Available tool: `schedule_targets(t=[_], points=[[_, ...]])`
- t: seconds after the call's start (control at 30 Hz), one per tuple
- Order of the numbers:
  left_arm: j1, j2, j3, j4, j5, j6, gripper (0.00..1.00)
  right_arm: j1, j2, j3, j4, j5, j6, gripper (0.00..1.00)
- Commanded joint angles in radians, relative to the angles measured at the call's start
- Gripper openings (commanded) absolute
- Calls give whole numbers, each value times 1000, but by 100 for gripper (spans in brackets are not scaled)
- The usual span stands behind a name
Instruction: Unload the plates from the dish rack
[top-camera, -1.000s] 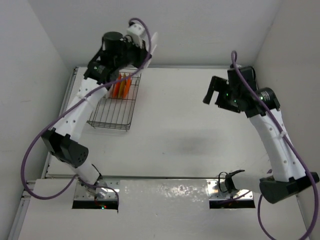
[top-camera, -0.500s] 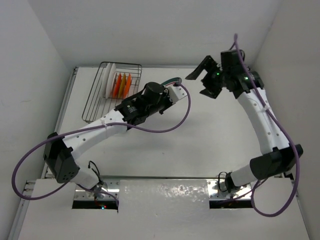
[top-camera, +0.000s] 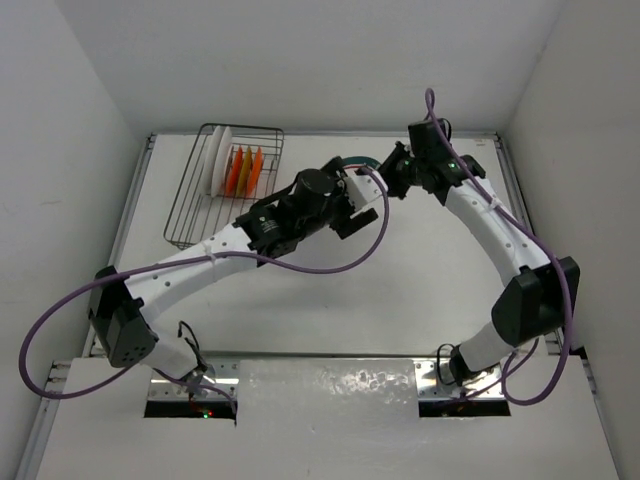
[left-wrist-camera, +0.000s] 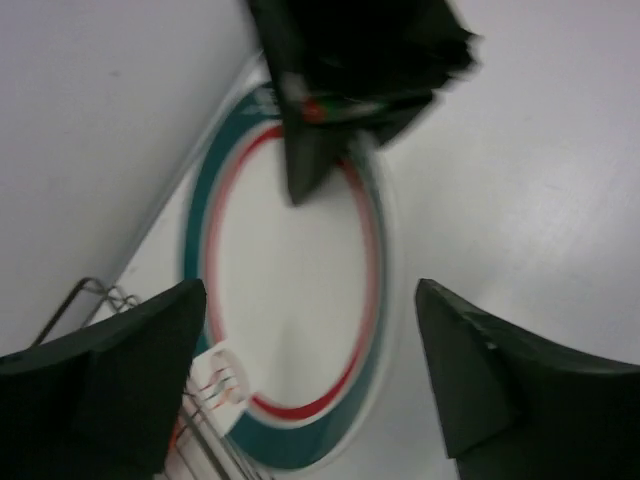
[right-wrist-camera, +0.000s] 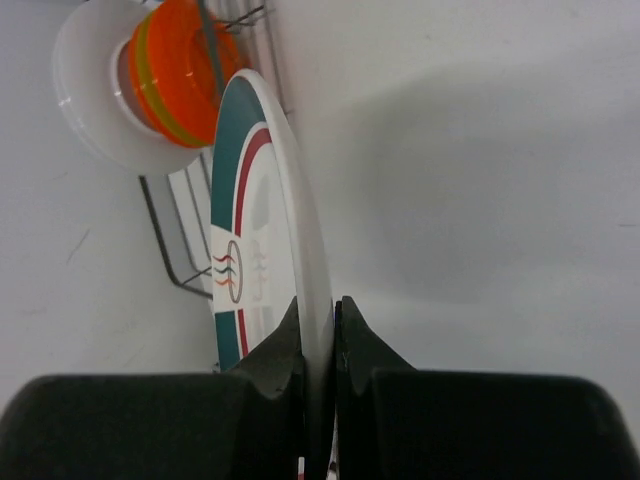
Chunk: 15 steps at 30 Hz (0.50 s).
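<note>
White walls (top-camera: 350, 60) close in a white table (top-camera: 330, 290) on three sides. From above, the rack (top-camera: 197, 218) sits toward 10 o'clock on the table, near the back left corner. A white plate (top-camera: 217, 160) stands on edge in its far end, and orange plates (top-camera: 243, 170) stand just beside it at its 3 o'clock. The right wrist view shows a yellowish one sandwiched among the orange ones.

One plate (left-wrist-camera: 290, 310), white with a teal and red ring, is out of the rack. It is held on edge above the table, at about 3 o'clock from the rack and near the back wall. The right gripper (right-wrist-camera: 318, 325) holds it, its two fingers pinching the rim with the thin white edge squeezed between them. In the left wrist view that grip falls at about 12 o'clock on the plate's rim.

The left gripper (left-wrist-camera: 308, 290) faces the plate's flat side with its fingers spread wide, one at 8 o'clock and the other at 4 o'clock of the plate. Whether either finger touches the plate cannot be told. From above, both arms meet just behind the table's middle, left gripper close beside right.
</note>
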Motion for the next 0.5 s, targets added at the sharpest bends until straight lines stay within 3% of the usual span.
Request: schedule_targets(t=[0.0,0.03,0.17,0.23,0.27,0.47], points=[[14,-19,40,183,-160,-104,90,-49,-36,-97,137,30,-15,0],[16,-13,44,194,-195,-137,100,-102,-56,-129,166,51,-10,0],[39,33,138,63,-403,-389,100,-286,-94,-388,426,151,-27,0],[60,44,191,-75,-400,-539,100,-379,-84,-480,543,185,-22,0],[83,46,205,-120,-388,-585,100,-402,-70,-555,680,184,-24,0],[189,47,267,-375,-266,-744,100,-495,30,-665,888,272,-38,0]])
